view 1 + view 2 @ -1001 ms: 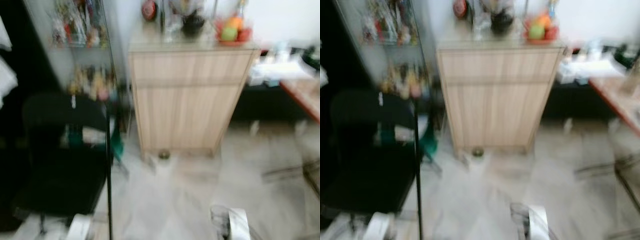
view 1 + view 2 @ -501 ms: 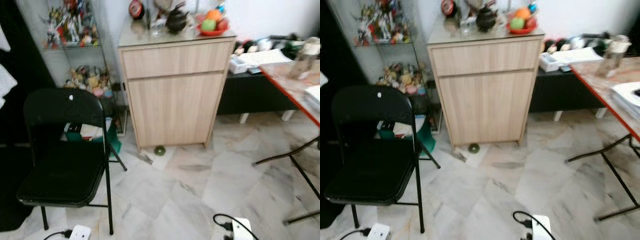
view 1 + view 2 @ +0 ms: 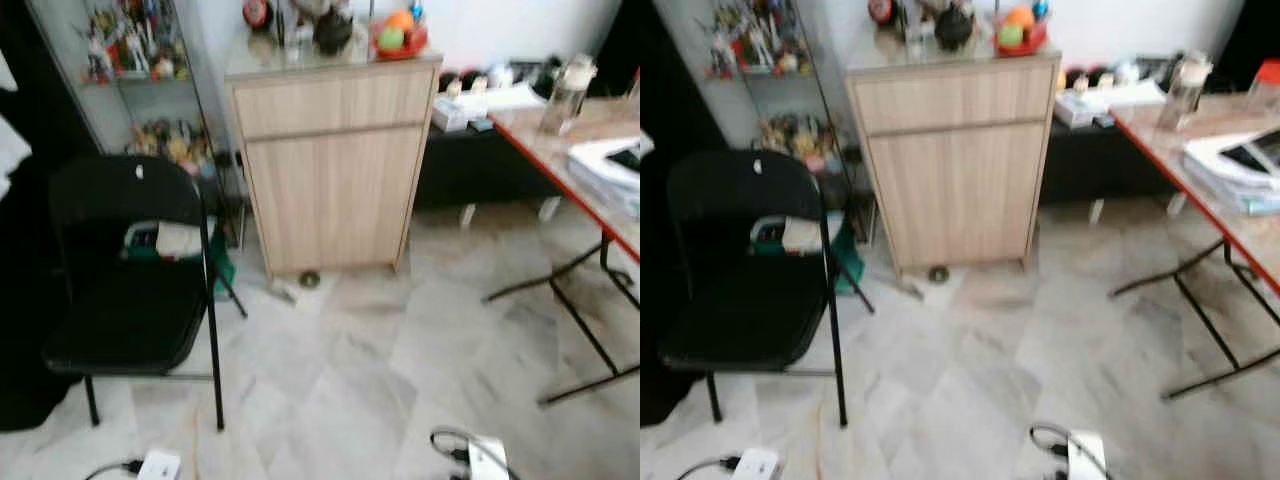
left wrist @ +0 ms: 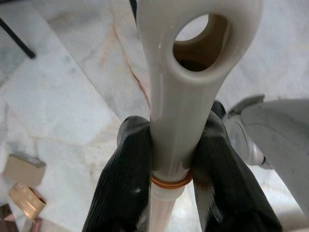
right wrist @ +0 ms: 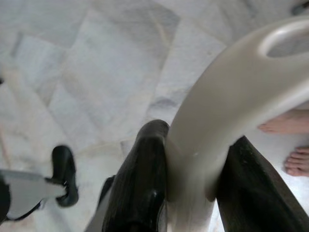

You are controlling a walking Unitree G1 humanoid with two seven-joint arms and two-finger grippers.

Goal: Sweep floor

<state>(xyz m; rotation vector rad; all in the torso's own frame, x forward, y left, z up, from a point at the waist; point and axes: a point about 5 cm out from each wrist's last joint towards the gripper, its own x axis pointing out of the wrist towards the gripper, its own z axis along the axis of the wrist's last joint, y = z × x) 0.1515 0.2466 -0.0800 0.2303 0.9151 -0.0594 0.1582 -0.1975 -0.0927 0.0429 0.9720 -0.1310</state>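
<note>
No writing or brand can be read on anything in view; the items are too small or blurred for that.

In the left wrist view, the left gripper (image 4: 171, 166) has its two black fingers (image 4: 126, 183) closed tight around a cream-coloured handle (image 4: 181, 96) just below its flared end, which has a hanging hole through it. An orange ring (image 4: 170, 181) circles the shaft where the fingers clamp it, and the shaft runs on down between them toward the marble floor (image 4: 63, 96).

In the right wrist view, the right gripper (image 5: 190, 186) is likewise closed on a second cream handle (image 5: 231, 101), a broader curved one with an oval opening near its end, pinched between both black fingers (image 5: 142, 179). A person's bare feet (image 5: 292, 145) stand on the tiles beside it.

The head views look down over a grey-veined marble floor (image 3: 370, 380). A black folding chair (image 3: 135, 290) stands at the robot's left, a light wooden cabinet (image 3: 325, 165) stands ahead against the wall with a red bowl of fruit (image 3: 398, 38) on top, and a red-edged folding table (image 3: 1230, 190) stands at the right. A small round object (image 3: 309, 280) lies on the floor at the cabinet's foot.
</note>
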